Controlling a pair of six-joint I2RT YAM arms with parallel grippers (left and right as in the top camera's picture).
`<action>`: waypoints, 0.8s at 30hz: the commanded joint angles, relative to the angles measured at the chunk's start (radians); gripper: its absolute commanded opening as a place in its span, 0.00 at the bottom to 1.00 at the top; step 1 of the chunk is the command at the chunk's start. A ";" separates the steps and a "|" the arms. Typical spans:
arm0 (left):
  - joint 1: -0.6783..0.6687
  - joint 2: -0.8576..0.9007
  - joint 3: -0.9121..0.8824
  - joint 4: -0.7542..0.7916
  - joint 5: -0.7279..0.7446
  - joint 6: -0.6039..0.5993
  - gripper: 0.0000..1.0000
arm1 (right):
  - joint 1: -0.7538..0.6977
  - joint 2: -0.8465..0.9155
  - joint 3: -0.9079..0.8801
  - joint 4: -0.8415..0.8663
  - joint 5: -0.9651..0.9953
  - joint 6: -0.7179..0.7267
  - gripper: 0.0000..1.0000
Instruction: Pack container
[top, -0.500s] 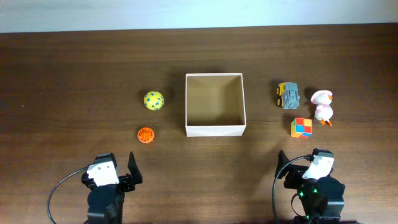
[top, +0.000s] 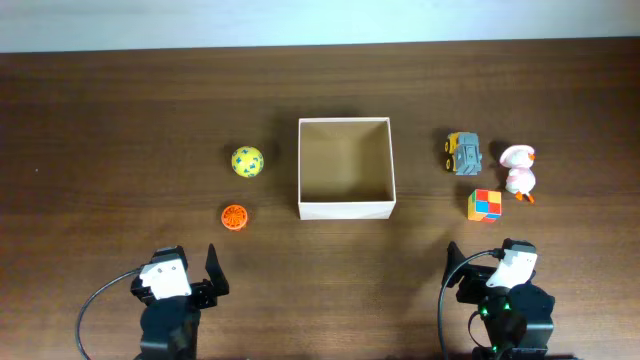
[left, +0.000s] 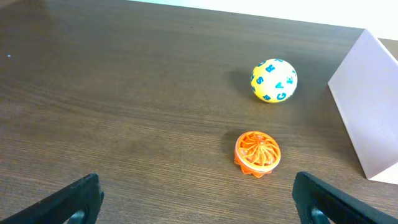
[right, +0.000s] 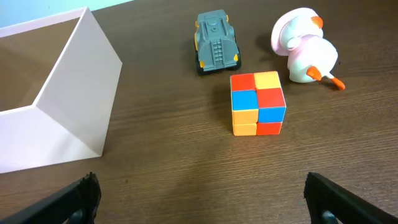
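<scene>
The container is a square cream-white box with a tan inside, open and empty, at the table's middle; its wall shows in the left wrist view and the right wrist view. A yellow ball and an orange disc toy lie left of it. A grey toy truck, a white-pink duck and a multicoloured cube lie right of it. My left gripper and right gripper are open and empty near the front edge.
The dark wooden table ends at a pale strip along the far edge. Both arms' cables loop at the front corners.
</scene>
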 joint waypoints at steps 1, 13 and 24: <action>0.006 -0.010 -0.007 0.005 -0.014 0.013 0.99 | 0.004 -0.007 -0.007 0.002 -0.010 -0.007 0.99; 0.006 -0.010 -0.007 0.017 -0.016 0.013 0.99 | 0.004 -0.007 -0.008 0.026 0.024 -0.007 0.99; 0.006 0.010 0.058 0.069 0.064 0.013 0.99 | 0.005 0.001 0.035 0.029 -0.073 0.004 0.99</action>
